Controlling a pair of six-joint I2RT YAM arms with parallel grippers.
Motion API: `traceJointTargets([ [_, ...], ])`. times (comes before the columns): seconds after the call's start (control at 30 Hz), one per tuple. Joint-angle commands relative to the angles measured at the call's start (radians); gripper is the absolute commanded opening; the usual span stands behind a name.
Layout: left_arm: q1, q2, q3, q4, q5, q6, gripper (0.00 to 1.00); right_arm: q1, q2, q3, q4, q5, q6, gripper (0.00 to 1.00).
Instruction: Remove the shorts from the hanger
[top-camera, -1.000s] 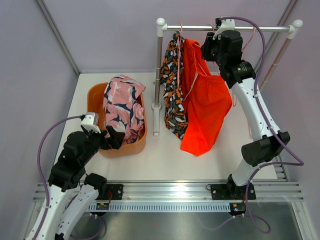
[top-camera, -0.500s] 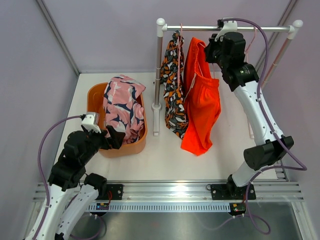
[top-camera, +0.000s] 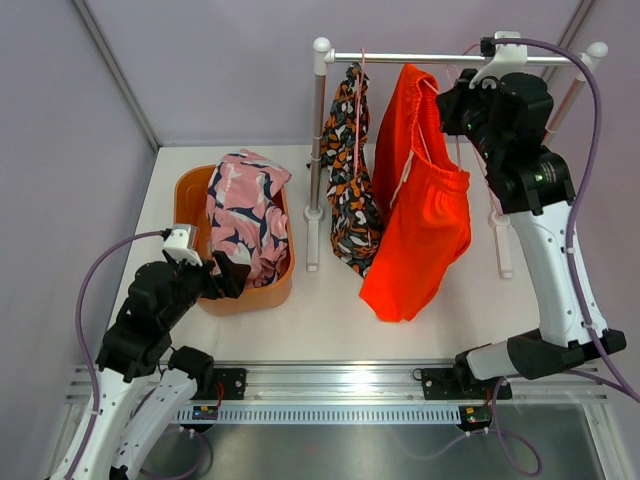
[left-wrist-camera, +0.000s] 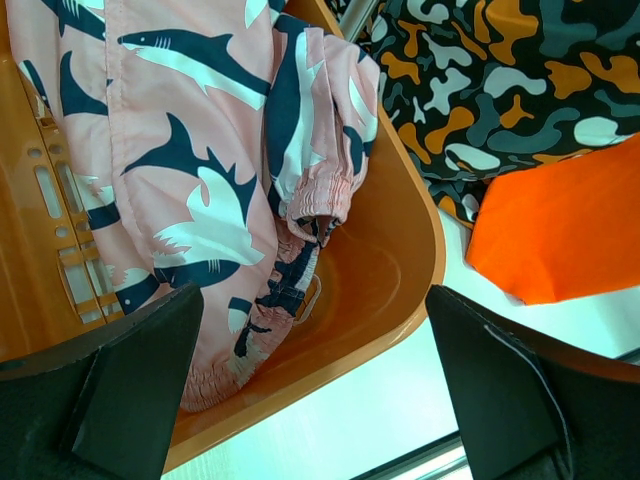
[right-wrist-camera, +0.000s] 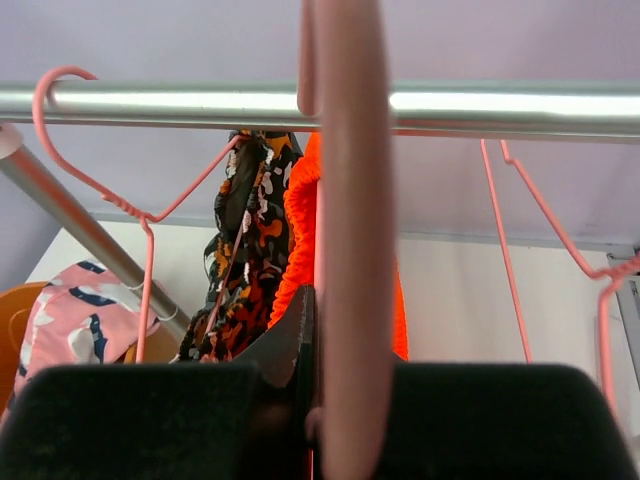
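Observation:
The bright orange shorts (top-camera: 420, 230) hang from a pink hanger (right-wrist-camera: 350, 250) under the rack rail (top-camera: 400, 57). My right gripper (top-camera: 455, 100) is shut on that hanger's wire, just below the rail (right-wrist-camera: 150, 105); the wire runs up between the jaws of the gripper (right-wrist-camera: 330, 400). The black shorts with orange-and-white pattern (top-camera: 350, 200) hang on their own hanger (right-wrist-camera: 145, 260) to the left. The pink shorts (top-camera: 245, 210) lie in the orange basket (top-camera: 190, 185). My left gripper (top-camera: 228, 275) stands open at the basket's near rim, holding nothing; it (left-wrist-camera: 315, 400) looks down on the pink shorts (left-wrist-camera: 190, 170).
Two empty pink hangers (right-wrist-camera: 505, 250) hang on the rail to the right of the held one. The rack's left post (top-camera: 316, 150) stands between basket and black shorts; its right post (top-camera: 560, 110) is behind my right arm. Purple walls enclose the white table (top-camera: 330, 310).
My right gripper closed on the pink hanger and lifted it off the rail and to the right, pulling the orange shorts away from the black patterned pair. The left arm stayed still.

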Motion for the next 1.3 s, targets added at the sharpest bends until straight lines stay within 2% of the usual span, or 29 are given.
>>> traceJointTargets([
  [0.0, -0.004, 0.010, 0.000, 0.058, 0.030, 0.019, 0.99, 0.007, -0.069, 0.012, -0.023, -0.011, -0.007, 0.00],
  [0.17, -0.004, 0.038, 0.009, 0.096, 0.073, 0.004, 0.99, 0.007, -0.152, -0.012, -0.188, -0.080, 0.010, 0.00],
  [0.27, -0.011, 0.102, 0.035, 0.199, 0.155, -0.051, 0.99, 0.005, -0.245, -0.084, -0.264, -0.096, 0.024, 0.00],
  [0.33, -0.043, 0.205, 0.089, 0.224, 0.144, -0.080, 0.99, 0.007, -0.311, -0.130, -0.324, -0.088, 0.037, 0.00],
  [0.43, -0.261, 0.349, 0.251, 0.208, -0.101, -0.054, 0.99, 0.005, -0.411, -0.227, -0.363, -0.079, 0.109, 0.00],
  [0.47, -0.418, 0.386, 0.290, 0.214, -0.255, -0.047, 0.99, 0.007, -0.432, -0.252, -0.369, -0.085, 0.125, 0.00],
  [0.5, -0.492, 0.423, 0.362, 0.228, -0.322, -0.033, 0.99, 0.007, -0.457, -0.279, -0.378, -0.084, 0.149, 0.00],
  [0.57, -0.642, 0.555, 0.443, 0.254, -0.436, -0.030, 0.99, 0.007, -0.514, -0.342, -0.396, -0.085, 0.157, 0.00],
  [0.6, -0.678, 0.602, 0.527, 0.263, -0.459, -0.030, 0.99, 0.007, -0.529, -0.356, -0.405, -0.081, 0.160, 0.00],
  [0.67, -0.750, 0.729, 0.598, 0.311, -0.493, -0.034, 0.99, 0.005, -0.558, -0.373, -0.435, -0.062, 0.159, 0.00],
  [0.77, -0.822, 0.844, 0.674, 0.447, -0.531, -0.022, 0.99, 0.007, -0.583, -0.378, -0.464, -0.038, 0.156, 0.00],
  [0.93, -0.869, 0.975, 0.735, 0.625, -0.515, -0.022, 0.99, 0.005, -0.606, -0.397, -0.484, -0.030, 0.146, 0.00],
  [1.13, -0.919, 1.148, 0.847, 0.704, -0.499, 0.000, 0.99, 0.005, -0.615, -0.439, -0.465, -0.050, 0.157, 0.00],
  [1.27, -0.939, 1.231, 0.907, 0.698, -0.531, 0.026, 0.97, 0.005, -0.612, -0.439, -0.458, -0.053, 0.157, 0.00],
])
